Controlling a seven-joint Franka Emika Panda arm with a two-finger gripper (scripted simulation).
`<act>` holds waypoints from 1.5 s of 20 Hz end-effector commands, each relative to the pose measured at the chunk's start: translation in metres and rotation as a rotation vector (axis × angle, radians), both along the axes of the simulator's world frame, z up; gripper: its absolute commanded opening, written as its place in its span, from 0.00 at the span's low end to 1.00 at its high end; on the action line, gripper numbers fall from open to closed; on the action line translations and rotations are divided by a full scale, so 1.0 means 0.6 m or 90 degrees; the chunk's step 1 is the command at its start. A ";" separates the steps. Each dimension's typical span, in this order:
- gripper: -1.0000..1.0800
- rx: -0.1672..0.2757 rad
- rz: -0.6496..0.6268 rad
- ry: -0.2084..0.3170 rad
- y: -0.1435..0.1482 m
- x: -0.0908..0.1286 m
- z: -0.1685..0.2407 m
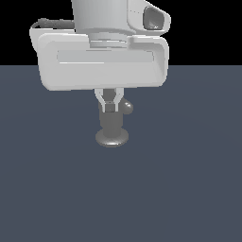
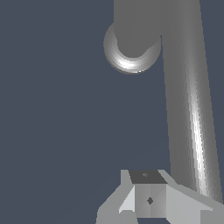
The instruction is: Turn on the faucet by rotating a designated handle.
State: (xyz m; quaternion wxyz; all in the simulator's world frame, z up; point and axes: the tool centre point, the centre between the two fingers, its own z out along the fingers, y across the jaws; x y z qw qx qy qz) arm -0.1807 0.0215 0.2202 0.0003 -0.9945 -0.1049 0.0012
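Jaws (image 1: 109,105) pinched nearly shut, holding nothing, just in front of faucet (image 1: 112,124) on worktop (image 1: 189,179). Likely rigid, glossy, slippery, fixed; best pushed near tip of handle (image 1: 127,108), at 3 o'clock of the body

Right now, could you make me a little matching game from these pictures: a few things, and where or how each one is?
Things:
1. gripper
2. handle
3. faucet's disc base
4. floor

Descriptions:
A. flat, dark blue-grey
B. resting on the floor, widest part
C. white fingers close together, in front of the cylinder's top
D. juts out to the exterior view's right

Pairs: 1-C, 2-D, 3-B, 4-A
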 end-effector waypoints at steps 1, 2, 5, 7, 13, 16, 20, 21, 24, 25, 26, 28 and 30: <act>0.00 0.000 -0.004 -0.002 -0.024 0.010 0.000; 0.00 0.000 -0.004 -0.001 -0.031 0.013 0.000; 0.00 0.000 -0.004 -0.001 -0.054 0.022 0.000; 0.00 0.000 -0.004 -0.001 -0.069 0.027 0.000; 0.00 0.000 -0.004 -0.001 -0.113 0.044 0.000; 0.00 0.000 -0.004 -0.001 -0.134 0.053 0.000; 0.00 0.000 -0.004 -0.001 -0.163 0.064 0.000; 0.00 0.000 -0.004 -0.001 -0.170 0.067 0.000; 0.00 0.000 -0.004 -0.001 -0.190 0.075 0.000; 0.00 0.000 -0.004 -0.001 -0.197 0.078 0.000; 0.00 0.000 -0.004 -0.001 -0.204 0.080 0.000; 0.00 0.000 -0.004 -0.001 -0.217 0.086 0.000; 0.00 -0.002 0.018 -0.018 -0.187 0.099 0.018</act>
